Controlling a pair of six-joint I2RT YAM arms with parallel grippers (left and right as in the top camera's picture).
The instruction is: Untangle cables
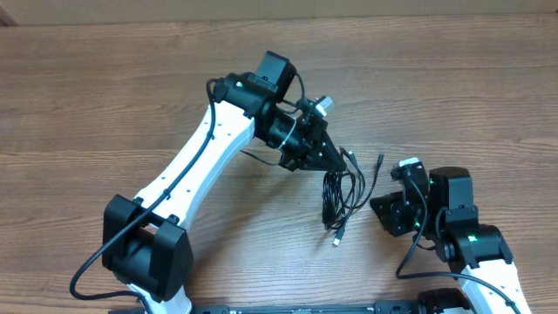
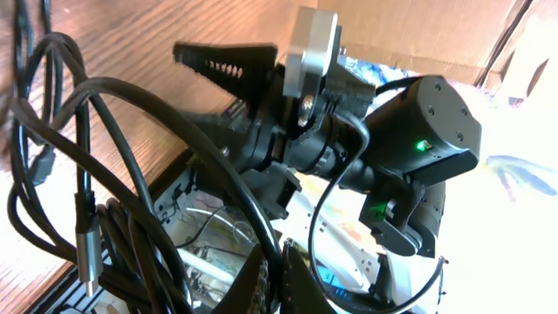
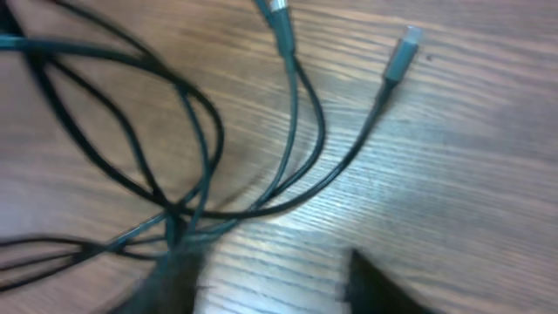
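Observation:
The cables (image 1: 342,194) are a bundle of thin black cords hanging in loops from my left gripper (image 1: 334,164) down to the wooden table at centre right. In the left wrist view my left gripper (image 2: 277,283) is shut on one black cord, and the other cables (image 2: 105,174) loop to the left. My right gripper (image 1: 384,212) is open, just right of the bundle and apart from it. In the right wrist view its blurred fingers (image 3: 261,270) hover low beside crossing cables (image 3: 187,205). A silver-tipped plug (image 3: 403,51) lies at the upper right.
The wooden table (image 1: 105,96) fills the view. The right arm (image 2: 418,131) shows close ahead in the left wrist view. A loose plug end (image 1: 337,237) lies below the bundle, and another (image 1: 380,160) lies to its right.

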